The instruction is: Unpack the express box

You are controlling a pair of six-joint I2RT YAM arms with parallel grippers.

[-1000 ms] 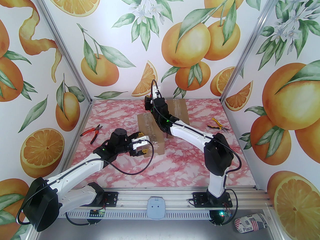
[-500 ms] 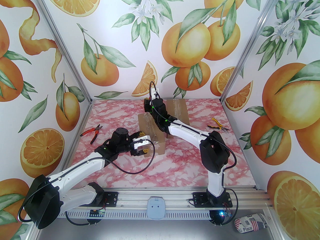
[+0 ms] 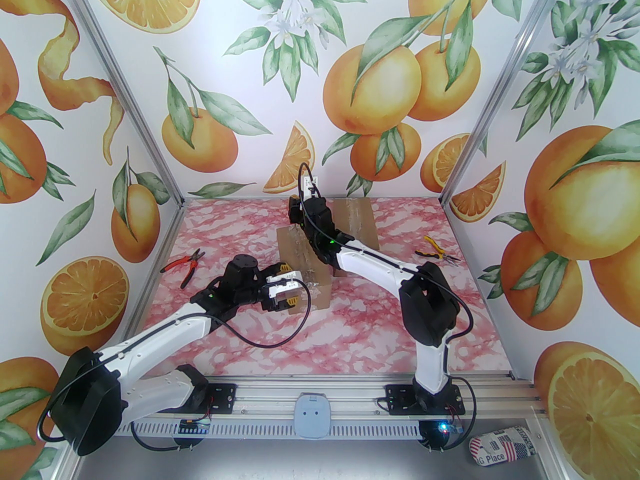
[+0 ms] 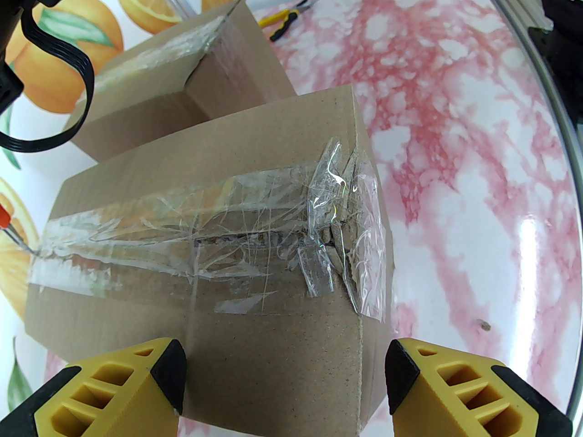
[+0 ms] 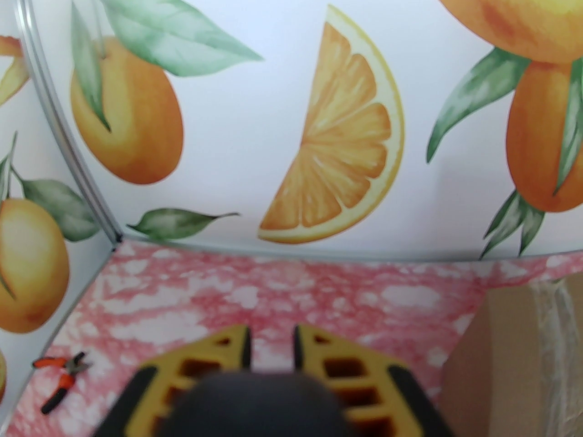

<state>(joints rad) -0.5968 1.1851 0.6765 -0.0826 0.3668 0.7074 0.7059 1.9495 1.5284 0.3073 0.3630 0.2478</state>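
Express box (image 3: 300, 255) sits mid-table, with a second box (image 3: 357, 218) just behind it to the far right. The left wrist view resolves its clear tape (image 4: 182, 226), crumpled and torn along the seam. From overhead the tape is a mere glint. My left gripper (image 4: 284, 362) is spread wide at the box's near-left end. My right gripper (image 5: 272, 344) is at the far end, fingers nearly together. Whether it is pinching anything, I cannot tell.

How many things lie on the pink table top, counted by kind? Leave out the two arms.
Cardboard boxes: 2 (near box, far box)
Pliers: 2 (red pliers, yellow pliers)
Total: 4
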